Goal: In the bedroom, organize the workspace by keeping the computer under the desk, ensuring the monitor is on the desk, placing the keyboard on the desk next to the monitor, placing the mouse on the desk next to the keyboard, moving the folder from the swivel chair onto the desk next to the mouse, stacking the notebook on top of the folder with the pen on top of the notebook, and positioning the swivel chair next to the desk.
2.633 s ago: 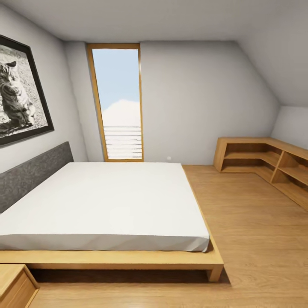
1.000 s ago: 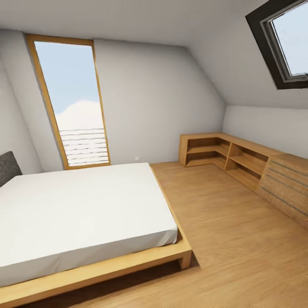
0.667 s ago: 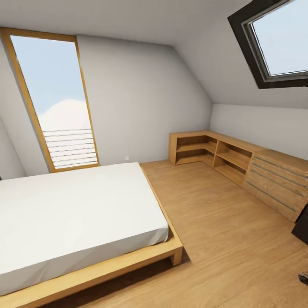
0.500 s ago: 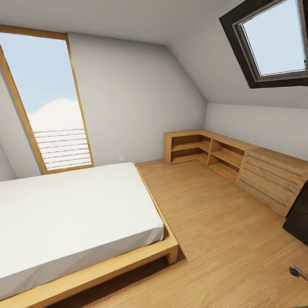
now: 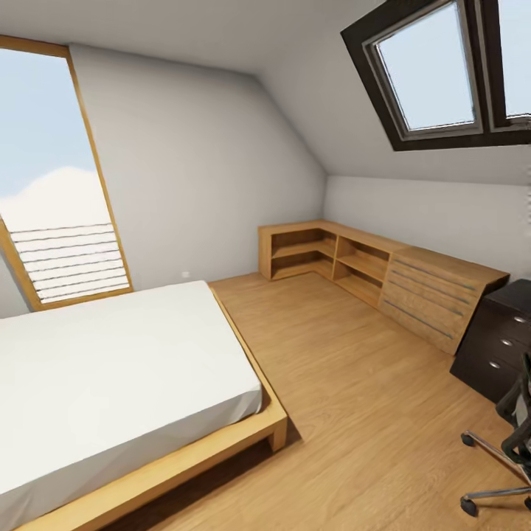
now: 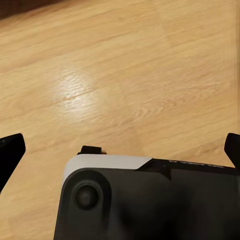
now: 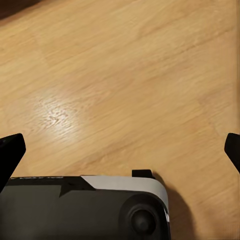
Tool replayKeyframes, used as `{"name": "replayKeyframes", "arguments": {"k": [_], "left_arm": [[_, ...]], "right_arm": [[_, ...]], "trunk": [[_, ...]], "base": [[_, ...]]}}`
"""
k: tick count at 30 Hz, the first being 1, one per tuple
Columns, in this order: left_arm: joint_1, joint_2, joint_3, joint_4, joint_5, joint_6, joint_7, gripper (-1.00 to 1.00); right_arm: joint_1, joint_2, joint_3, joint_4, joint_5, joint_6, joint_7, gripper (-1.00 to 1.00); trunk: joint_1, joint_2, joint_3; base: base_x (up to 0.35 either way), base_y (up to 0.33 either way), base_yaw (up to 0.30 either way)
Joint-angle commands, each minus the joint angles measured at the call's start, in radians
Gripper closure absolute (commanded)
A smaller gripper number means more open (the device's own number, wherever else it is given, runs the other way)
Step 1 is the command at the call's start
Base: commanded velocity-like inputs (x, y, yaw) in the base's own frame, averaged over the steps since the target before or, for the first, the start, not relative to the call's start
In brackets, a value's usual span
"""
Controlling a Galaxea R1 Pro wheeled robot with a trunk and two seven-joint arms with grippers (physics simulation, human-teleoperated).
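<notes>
Newly visible swivel chair (image 5: 505, 450), hands (image 6: 120, 145) apparently apart.

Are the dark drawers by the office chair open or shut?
Shut: the dark drawers show fronts flush with one another, none pulled out, beside the swivel chair.

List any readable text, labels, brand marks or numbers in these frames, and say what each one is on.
None can be read.
Left gripper's black housing: a faint pale line of marking along its upper edge, too small and blurred to read.
Right gripper's black housing: a similar faint marking near its upper edge, also unreadable.
Dark drawer unit with round silver knobs, light wooden chest with bar handles and white-sheeted bed: no lettering visible.
</notes>
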Motion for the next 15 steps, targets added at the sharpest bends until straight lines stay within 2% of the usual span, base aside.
{"name": "replayKeyframes", "arguments": {"k": [1, 15], "left_arm": [[0.000, 0.000, 0.003, 0.000, 0.004, -0.002, -0.002, -1.00], [0.000, 0.000, 0.003, 0.000, 0.004, -0.002, -0.002, -1.00]], "right_arm": [[0.000, 0.000, 0.000, 0.000, -0.001, -0.002, 0.000, -1.00], [0.000, 0.001, -0.001, 0.000, 0.000, 0.007, 0.000, -1.00]], "trunk": [[0.000, -0.001, -0.002], [0.000, -0.001, -0.002]], "base": [[0.000, 0.000, -0.115], [0.000, 0.000, -0.022]]}}
